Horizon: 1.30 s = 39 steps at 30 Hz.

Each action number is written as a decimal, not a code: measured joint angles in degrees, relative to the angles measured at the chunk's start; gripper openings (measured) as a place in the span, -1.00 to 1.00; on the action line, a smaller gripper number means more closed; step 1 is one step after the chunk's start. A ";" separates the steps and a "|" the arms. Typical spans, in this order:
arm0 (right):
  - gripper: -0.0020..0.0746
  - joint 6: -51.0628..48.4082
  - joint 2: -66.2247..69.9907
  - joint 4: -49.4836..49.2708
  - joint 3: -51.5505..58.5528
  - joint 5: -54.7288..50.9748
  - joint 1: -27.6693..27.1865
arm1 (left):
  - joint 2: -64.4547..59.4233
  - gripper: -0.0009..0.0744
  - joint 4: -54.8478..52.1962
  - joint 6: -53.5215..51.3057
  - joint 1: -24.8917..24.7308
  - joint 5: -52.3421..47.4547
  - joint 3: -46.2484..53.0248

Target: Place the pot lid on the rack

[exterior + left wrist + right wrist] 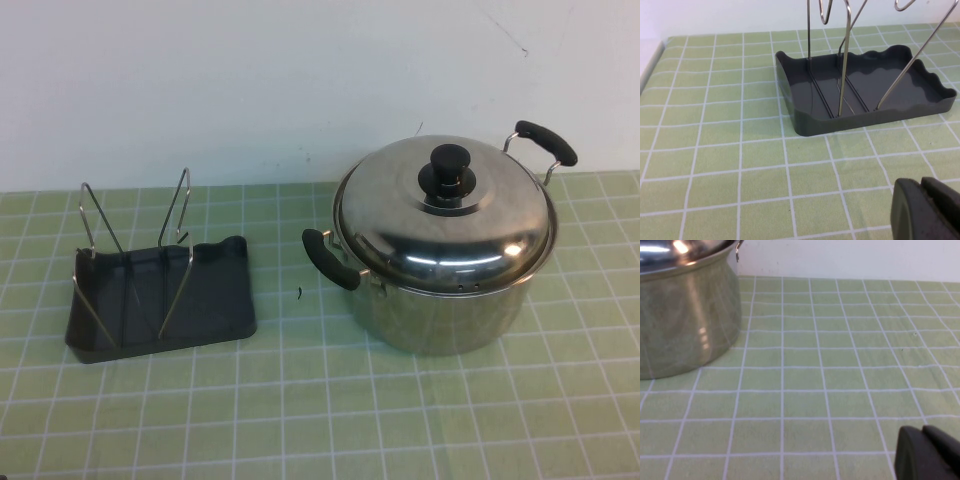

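The pot lid (445, 225), domed shiny steel with a black knob (449, 170), sits on the deep steel pot (440, 305) at the right of the table. Its rim shows in the right wrist view (685, 252) above the pot wall (685, 325). The rack (160, 300), a dark tray with thin wire uprights, stands at the left and is empty; it shows at the upper right of the left wrist view (865, 95). My left gripper (922, 187) is shut, low over the mat a short way from the rack. My right gripper (922, 432) is shut, over the mat beside the pot. Neither arm shows in the high view.
A green mat with a white grid (320, 410) covers the table. A white wall (250, 80) runs along the back. The pot has two black handles (330, 258), one towards the rack and one at the far right (547, 140).
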<state>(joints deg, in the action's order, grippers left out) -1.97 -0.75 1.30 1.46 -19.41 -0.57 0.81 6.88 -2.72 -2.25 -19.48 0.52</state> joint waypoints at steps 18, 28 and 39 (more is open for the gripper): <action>-0.95 -2.14 0.00 0.00 0.21 5.13 0.00 | 0.00 -0.98 -0.10 0.00 0.00 7.90 0.65; -0.95 -7.50 0.00 0.00 0.21 46.11 0.00 | 0.00 -0.98 0.12 0.00 0.00 40.13 0.65; -0.95 -10.75 0.00 -6.43 0.21 60.76 0.00 | 0.00 -0.98 0.57 -0.11 0.00 47.87 0.65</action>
<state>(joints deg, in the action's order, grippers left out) -12.72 -0.75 -5.13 1.68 41.36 -0.57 0.81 7.44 -2.83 -2.25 28.39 1.17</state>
